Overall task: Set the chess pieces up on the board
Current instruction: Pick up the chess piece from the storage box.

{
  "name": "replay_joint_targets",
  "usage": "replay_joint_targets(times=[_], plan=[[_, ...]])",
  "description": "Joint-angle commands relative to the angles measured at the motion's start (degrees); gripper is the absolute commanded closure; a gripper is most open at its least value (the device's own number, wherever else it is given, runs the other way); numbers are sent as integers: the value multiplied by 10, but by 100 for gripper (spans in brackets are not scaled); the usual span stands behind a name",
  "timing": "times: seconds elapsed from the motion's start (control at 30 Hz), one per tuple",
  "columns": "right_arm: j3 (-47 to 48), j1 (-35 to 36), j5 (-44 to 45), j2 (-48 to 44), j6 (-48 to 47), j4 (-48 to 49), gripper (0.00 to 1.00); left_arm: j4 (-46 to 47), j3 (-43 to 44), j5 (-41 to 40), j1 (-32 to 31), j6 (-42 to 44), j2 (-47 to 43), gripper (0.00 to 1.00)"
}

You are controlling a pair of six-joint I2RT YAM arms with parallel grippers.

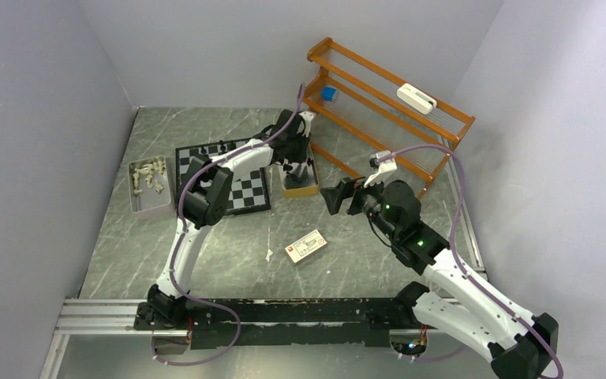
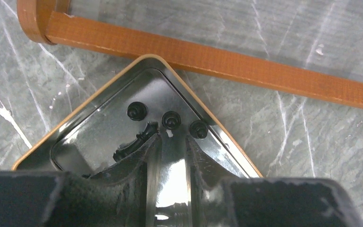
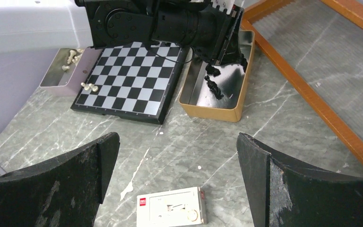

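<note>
The board (image 3: pixel 127 78) is black-and-white checkered, dark-bordered; the surface (image 3: pixel 274 123) is grey-green (white-veined marbling). Black chess pieces (image 2: pixel 171 119) lie in a tan tin (image 3: pixel 212 112), pale chess pieces (image 1: pixel 148 172) in a grey tray (image 1: pixel 151 204); the rack (image 1: pixel 387 95) is orange.

Table (image 1: pixel 229 257) with board (image 1: pixel 246 193), tin (image 3: pixel 212 112), rack (image 2: pixel 217 64)

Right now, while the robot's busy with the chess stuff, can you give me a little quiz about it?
1. True or false: the right gripper is open.
2. Where is the left gripper? A) over the board B) inside the tan tin C) on the wooden rack
3. Fill in: the chess pieces in that tin are ___ in colour.
Key: 1 true; 2 B; 3 black.
</note>
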Motion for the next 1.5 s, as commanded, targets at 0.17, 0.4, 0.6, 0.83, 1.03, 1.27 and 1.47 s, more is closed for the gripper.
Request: replay_joint_targets(times=[0.17,0.4,0.6,0.83,1.03,1.27,1.47], plan=[[22,2,26,-17,-9,-15,0,51,32,-20,-4,6,18,70],[18,2,30,-22,-10,-15,0,52,38,-24,-4,11,27,73],[20,2,31,-21,-12,-17,0,46,50,-24,-4,12,40,74],[18,1,33,-21,-12,-16,0,44,55,-24,-4,10,57,75],[17,2,33,-16,-12,-11,0,50,47,-24,-4,9,49,84],[20,2,27,-3,-11,-5,0,38,44,-24,-4,12,18,87],[16,2,21,-3,-11,1,0,35,7,-24,-4,7,-35,87]])
